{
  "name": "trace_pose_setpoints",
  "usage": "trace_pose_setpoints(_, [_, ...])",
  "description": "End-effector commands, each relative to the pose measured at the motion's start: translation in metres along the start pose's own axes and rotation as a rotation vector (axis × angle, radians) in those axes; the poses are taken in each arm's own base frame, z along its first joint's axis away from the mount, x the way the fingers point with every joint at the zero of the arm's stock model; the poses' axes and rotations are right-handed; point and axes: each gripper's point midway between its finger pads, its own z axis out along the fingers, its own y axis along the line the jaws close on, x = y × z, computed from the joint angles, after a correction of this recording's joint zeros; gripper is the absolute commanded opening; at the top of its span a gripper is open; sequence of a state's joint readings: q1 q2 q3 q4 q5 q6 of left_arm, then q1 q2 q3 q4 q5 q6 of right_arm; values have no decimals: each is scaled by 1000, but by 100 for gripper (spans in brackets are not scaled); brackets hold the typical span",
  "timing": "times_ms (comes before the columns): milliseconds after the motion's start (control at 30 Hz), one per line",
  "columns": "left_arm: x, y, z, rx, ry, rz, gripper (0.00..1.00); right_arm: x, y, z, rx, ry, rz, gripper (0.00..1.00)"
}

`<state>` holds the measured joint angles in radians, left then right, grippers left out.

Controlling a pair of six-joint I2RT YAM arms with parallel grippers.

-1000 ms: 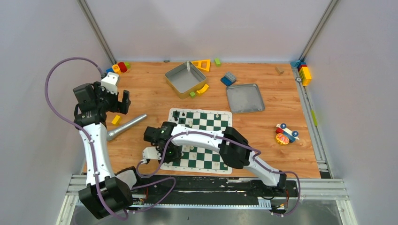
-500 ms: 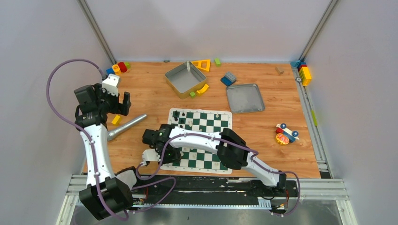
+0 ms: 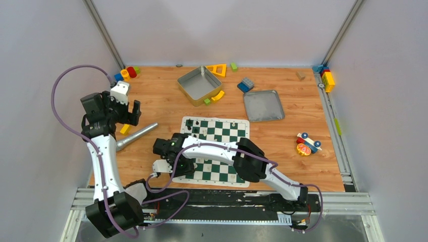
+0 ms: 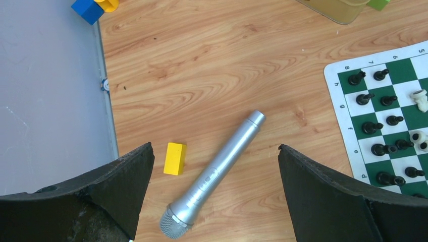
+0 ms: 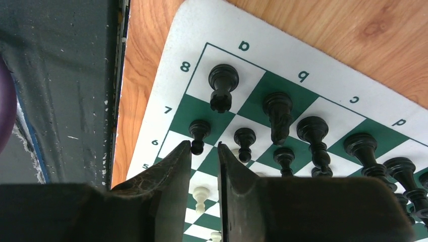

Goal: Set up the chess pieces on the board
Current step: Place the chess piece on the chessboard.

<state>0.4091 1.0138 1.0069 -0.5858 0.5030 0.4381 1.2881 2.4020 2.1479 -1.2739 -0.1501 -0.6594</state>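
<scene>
Placing black men, I judge: the right gripper point(image 5: 204, 146), jaws slightly parted and empty, hangs beside a black pawn point(image 5: 198, 134) at a corner of the board point(image 5: 202, 25). Next: fetch another. On the left gripper point(image 4: 214, 154) the jaws are spread wide.

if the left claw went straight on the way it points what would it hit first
The left claw likely meets the bare table beyond the silver microphone, which shows between its open fingers; the yellow block sits off that line. Depth is unclear.

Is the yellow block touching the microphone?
Apart. The left wrist view shows a clear gap between the yellow block and the microphone.
</scene>
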Motion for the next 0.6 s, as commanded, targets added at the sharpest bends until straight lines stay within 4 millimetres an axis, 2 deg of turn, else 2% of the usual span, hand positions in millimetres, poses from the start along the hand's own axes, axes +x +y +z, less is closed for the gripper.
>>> trace_pose_setpoints(0, [-7, 6, -4, -20, -33, 45, 100, -20, -6, -20, 51, -77, -2, 28])
trace_pose_setpoints(400, [1, -8, 11, 103, -8, 15, 100, -27, -5, -53, 65, -166, 57, 31])
trace_pose_setpoints(567, [-5, -24, 14, 200, -47, -8, 100, -23, -7, -80, 46, -252, 122, 36])
